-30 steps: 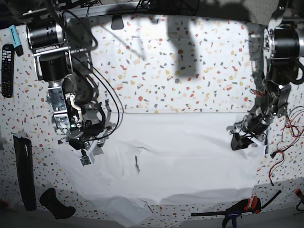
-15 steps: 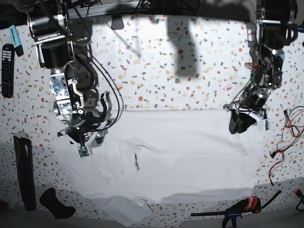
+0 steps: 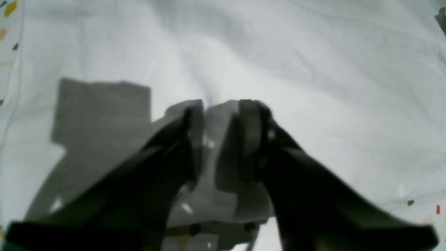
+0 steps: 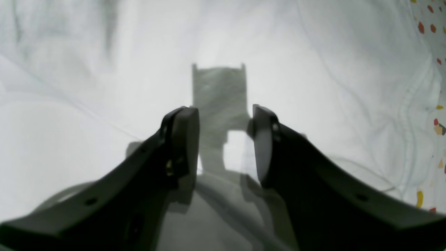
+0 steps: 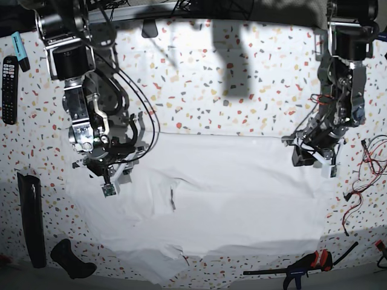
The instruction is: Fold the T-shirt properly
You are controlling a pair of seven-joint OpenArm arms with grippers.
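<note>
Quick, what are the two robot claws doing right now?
Left gripper: jaws part open, holding nothing, over the large plain white cloth T-shirt.
Right gripper: jaws open, holding nothing, pushing the shirt along.

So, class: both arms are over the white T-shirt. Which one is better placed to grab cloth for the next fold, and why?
Probably the left gripper: its narrowed jaws already frame a raised fold of the T-shirt. The right gripper rests open on the cloth, pushing it.

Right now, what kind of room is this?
Probably a robot lab or workshop: a speckled terrazzo tabletop, loose red wires at its edge, a bar clamp, and a TV remote lie around the white T-shirt.
</note>
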